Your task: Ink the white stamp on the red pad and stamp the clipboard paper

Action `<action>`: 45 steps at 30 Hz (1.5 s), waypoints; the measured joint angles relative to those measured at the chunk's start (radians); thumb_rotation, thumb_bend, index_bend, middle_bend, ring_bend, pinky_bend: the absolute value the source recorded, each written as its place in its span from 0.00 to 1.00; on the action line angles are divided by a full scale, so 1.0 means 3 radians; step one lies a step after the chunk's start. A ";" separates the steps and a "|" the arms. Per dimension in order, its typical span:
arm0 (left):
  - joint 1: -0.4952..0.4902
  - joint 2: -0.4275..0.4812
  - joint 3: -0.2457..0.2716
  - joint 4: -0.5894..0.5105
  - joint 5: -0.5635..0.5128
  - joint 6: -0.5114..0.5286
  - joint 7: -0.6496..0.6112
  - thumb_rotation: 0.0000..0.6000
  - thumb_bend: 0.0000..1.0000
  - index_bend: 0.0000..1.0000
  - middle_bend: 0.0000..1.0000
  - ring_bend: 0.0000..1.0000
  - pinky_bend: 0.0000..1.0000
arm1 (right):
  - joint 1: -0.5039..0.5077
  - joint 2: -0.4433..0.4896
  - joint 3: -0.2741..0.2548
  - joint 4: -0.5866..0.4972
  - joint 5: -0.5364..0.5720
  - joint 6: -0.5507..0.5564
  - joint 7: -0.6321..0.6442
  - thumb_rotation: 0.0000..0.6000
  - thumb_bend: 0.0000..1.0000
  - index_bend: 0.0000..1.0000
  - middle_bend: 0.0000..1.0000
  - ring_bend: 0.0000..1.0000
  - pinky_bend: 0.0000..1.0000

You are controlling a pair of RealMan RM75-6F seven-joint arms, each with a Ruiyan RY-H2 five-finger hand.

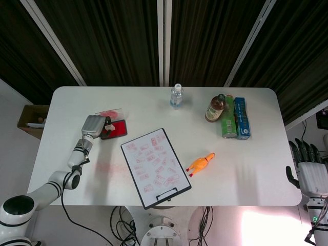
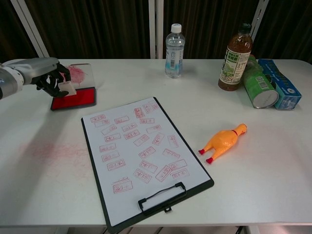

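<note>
My left hand [image 2: 48,80] [image 1: 94,126] grips the small white stamp [image 2: 68,88] [image 1: 108,125] just above the left part of the red ink pad [image 2: 78,98] [image 1: 118,128]; whether stamp and pad touch I cannot tell. The pad's clear lid [image 2: 79,74] lies behind it, smeared red. The black clipboard [image 2: 146,195] [image 1: 145,198] lies mid-table, its white paper [image 2: 136,151] [image 1: 154,164] covered with several red stamp marks. My right hand [image 1: 310,171] hangs open beyond the table's right edge, seen only in the head view.
A water bottle [image 2: 174,51] stands at the back centre. A brown bottle [image 2: 236,58], a green can [image 2: 258,90] and a blue box [image 2: 279,83] cluster at the back right. An orange rubber chicken [image 2: 223,143] lies right of the clipboard. Red ink smears [image 2: 53,150] mark the table's left.
</note>
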 measured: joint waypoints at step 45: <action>0.0117 0.0780 -0.0068 -0.2375 -0.0387 0.0297 0.0523 1.00 0.42 0.66 0.68 0.60 0.73 | -0.0016 -0.0043 -0.0029 0.0144 -0.0097 0.0042 0.0223 1.00 0.41 0.00 0.00 0.00 0.00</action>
